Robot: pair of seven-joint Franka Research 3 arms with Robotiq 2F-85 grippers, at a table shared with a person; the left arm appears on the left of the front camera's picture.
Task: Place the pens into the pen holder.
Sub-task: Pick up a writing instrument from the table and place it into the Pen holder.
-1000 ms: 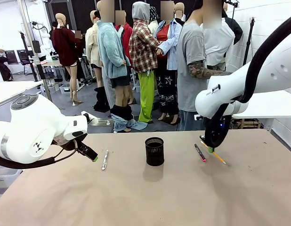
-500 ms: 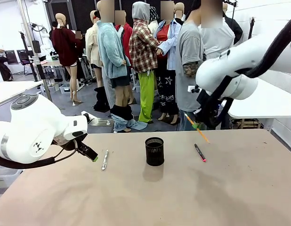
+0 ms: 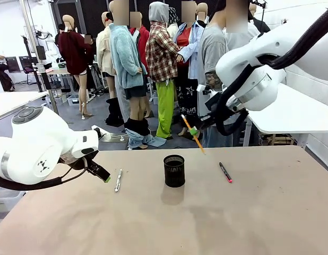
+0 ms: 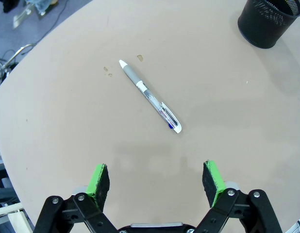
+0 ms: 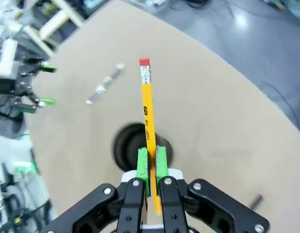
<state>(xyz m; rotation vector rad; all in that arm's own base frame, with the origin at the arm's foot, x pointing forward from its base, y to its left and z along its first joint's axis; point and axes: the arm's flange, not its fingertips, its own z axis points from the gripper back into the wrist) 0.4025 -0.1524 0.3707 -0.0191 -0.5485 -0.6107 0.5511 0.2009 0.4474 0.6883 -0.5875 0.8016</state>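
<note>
Pencil (image 3: pixel 186 122), yellow with a pink rubber end, is pinched tight in the right gripper (image 3: pixel 193 131). It hangs tilted in the air, above the black mesh pen holder (image 3: pixel 174 170) and a bit to its right. The holder stands on the bench (image 3: pixel 206 223). A white pen (image 3: pixel 118 180) lies near the left gripper (image 3: pixel 103 175), which is wide open and holds nothing. A dark pen with a pink end (image 3: pixel 225 172) lies right of the holder.

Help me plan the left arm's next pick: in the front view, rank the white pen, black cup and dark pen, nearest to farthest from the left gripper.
1. White pen, just right of the left gripper.
2. Black cup, mid-table.
3. Dark pen, right of the cup.
</note>
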